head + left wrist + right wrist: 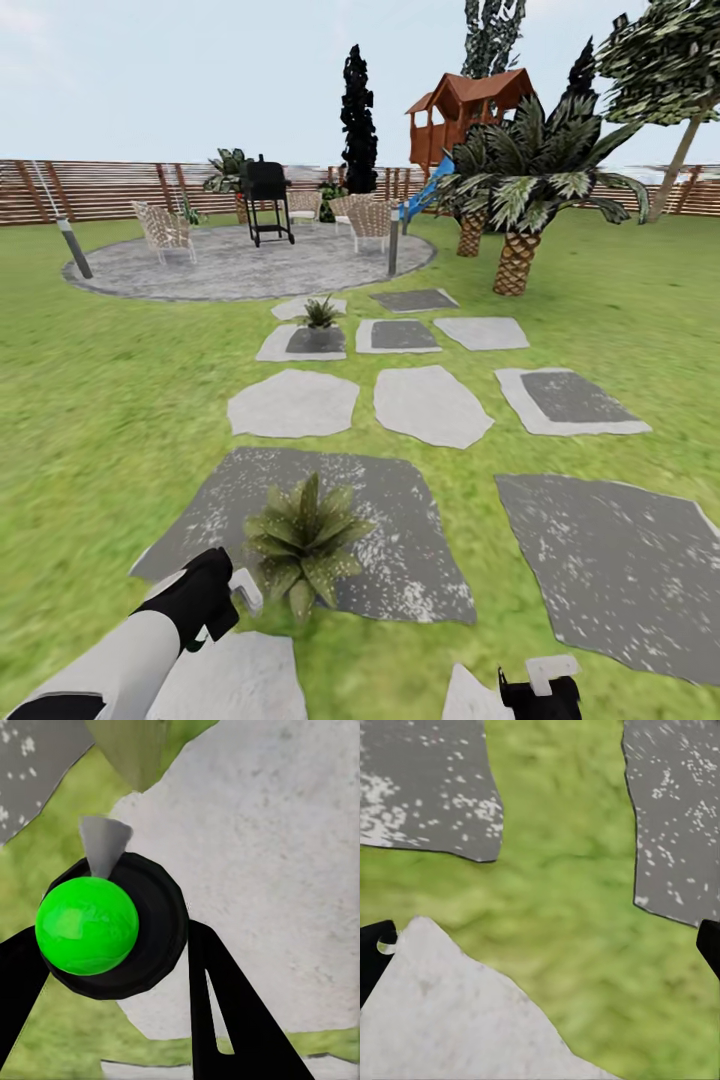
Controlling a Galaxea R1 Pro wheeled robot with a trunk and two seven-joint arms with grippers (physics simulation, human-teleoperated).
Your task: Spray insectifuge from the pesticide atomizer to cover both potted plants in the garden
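Left gripper (225,590) clamped the pesticide atomizer (112,926), just beside the near potted plant (303,540). Right gripper (540,945) was spread wide over lawn (570,915). Two potted plants counted: the second (320,312) sat well beyond the near one, toward the round patio (250,265). Two palms (520,200) stood farther back.

Green lawn (570,892), two dark stepping stones (424,787), pale stone (442,1020), pincer fingertips (375,952) apart
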